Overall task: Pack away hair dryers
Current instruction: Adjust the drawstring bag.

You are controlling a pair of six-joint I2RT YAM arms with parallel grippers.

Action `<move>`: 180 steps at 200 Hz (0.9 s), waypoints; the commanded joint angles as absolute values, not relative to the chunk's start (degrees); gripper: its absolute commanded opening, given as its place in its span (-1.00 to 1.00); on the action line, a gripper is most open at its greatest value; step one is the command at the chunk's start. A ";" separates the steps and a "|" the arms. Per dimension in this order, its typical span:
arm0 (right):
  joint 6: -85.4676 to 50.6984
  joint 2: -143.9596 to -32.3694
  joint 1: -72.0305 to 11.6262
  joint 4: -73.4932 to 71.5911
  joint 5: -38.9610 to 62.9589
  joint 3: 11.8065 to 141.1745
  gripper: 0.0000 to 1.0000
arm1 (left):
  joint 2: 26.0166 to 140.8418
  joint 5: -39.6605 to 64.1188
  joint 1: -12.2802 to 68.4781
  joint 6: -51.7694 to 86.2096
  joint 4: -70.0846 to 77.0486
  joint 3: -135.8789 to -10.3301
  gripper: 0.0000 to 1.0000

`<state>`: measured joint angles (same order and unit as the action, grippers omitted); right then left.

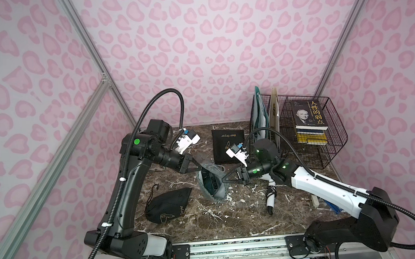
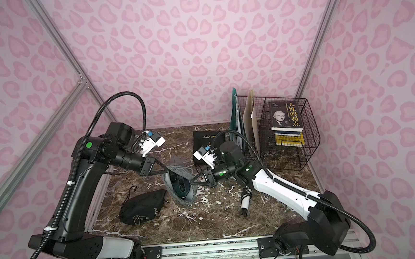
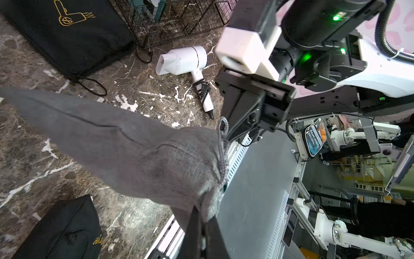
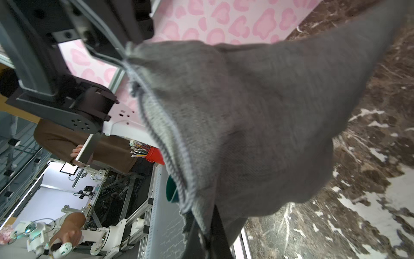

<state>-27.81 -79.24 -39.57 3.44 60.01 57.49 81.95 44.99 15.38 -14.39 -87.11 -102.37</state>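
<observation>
Both arms reach inward, forearms low; left gripper [image 1: 200, 168] and right gripper [image 1: 225, 179] each clenched on opposite rims of the grey pouch [image 3: 134, 152] (dark dryer [image 1: 211, 182] inside).

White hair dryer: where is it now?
In both top views the white hair dryer lies right of centre, partly under the right arm, near the wire basket.

The brown marble table [image 1: 233, 223] filled the lower middle of both top views. Near its back edge, at centre frame, a flat black pouch [image 1: 227, 146] lay printed side up. A bulging black pouch [image 1: 168, 207] sat lower left. A white hair dryer [image 1: 269, 201] lay right of centre, cord wound round its handle. A wire basket [image 1: 313, 157] stood at the table's upper right corner.
</observation>
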 commanded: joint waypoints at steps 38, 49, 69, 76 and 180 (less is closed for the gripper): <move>-25.99 -80.96 -39.55 5.75 56.79 55.95 -0.87 | 81.34 47.00 15.21 -13.90 -84.70 -98.97 -0.97; -26.51 -80.61 -39.53 4.83 56.47 55.25 -0.73 | 81.45 47.71 15.21 -13.55 -84.13 -98.85 -0.97; -26.80 -79.83 -39.51 4.46 55.34 54.31 -0.47 | 82.62 48.36 15.21 -13.38 -84.14 -99.67 -0.97; -27.14 -79.40 -39.69 4.04 55.12 53.94 -0.40 | 82.87 48.66 15.23 -13.21 -83.98 -99.68 -0.97; -42.33 -65.80 -49.58 -2.32 36.14 42.40 0.20 | 83.59 49.40 15.21 -11.06 -81.77 -98.89 -0.97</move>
<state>-35.90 -67.26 -45.15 1.04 45.10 43.92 84.23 46.72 15.27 -12.03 -83.81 -99.31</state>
